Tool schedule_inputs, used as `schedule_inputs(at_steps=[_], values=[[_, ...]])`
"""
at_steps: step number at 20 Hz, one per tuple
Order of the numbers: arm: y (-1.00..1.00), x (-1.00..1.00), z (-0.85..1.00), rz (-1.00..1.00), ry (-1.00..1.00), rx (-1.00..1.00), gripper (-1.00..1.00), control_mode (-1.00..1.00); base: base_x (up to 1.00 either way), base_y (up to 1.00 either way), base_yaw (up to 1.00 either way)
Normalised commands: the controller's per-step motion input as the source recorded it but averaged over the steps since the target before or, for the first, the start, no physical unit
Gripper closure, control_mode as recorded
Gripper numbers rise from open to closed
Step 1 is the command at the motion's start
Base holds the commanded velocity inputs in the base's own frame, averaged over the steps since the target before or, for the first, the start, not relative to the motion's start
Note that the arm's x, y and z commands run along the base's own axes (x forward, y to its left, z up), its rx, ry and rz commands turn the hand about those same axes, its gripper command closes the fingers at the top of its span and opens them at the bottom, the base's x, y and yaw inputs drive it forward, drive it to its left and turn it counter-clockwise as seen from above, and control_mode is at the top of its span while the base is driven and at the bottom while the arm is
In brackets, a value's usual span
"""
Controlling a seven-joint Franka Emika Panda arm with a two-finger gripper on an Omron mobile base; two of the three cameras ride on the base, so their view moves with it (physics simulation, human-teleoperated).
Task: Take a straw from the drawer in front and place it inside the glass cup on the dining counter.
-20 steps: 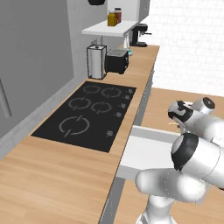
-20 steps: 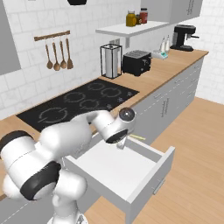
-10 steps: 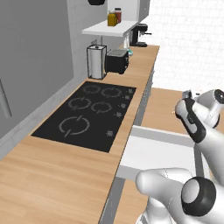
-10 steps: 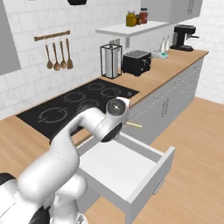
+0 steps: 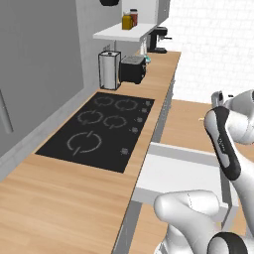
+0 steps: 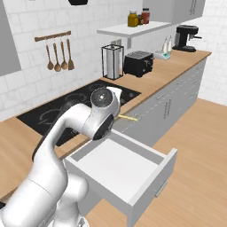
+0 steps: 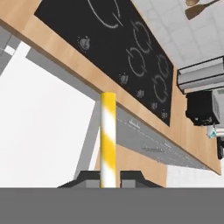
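My gripper [image 7: 108, 177] is shut on the straw [image 7: 108, 140], a thin stick with pale yellow and white bands that stands up between the two dark fingertips [image 7: 87, 176]. In the right base view the straw [image 6: 128, 118] pokes out sideways from behind the arm's round joint, above the back edge of the drawer [image 6: 156, 176]. The drawer [image 5: 173, 171] is pulled out, wide and shallow, with a white inside and nothing lying in it. In the hand view its white floor [image 7: 39, 118] is at the left. The glass cup and the dining counter are out of view.
The wooden worktop [image 5: 64, 198] carries a black cooktop [image 5: 99, 130]. Farther along stand a tall steel holder [image 6: 112, 62], a black toaster [image 6: 138, 63] and a coffee machine [image 6: 185, 37]. A shelf [image 6: 128, 29] holds jars. Wooden floor [image 6: 199, 150] lies right of the drawer.
The arm has swung up and away from the drawer's inside, with the hand turning. The straw, held throughout, has risen from just over the drawer to above its back edge.
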Motion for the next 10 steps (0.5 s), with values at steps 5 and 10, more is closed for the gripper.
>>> schedule_inputs(at_steps=[5,10], values=[[0.33,-0.17,0.44,0.0,-0.04,-0.06,1.0,-1.0,0.0,0.0,0.0],[0.29,-0.06,0.06,0.0,-0.02,-0.07,1.0,-1.0,0.0,0.0,0.0]])
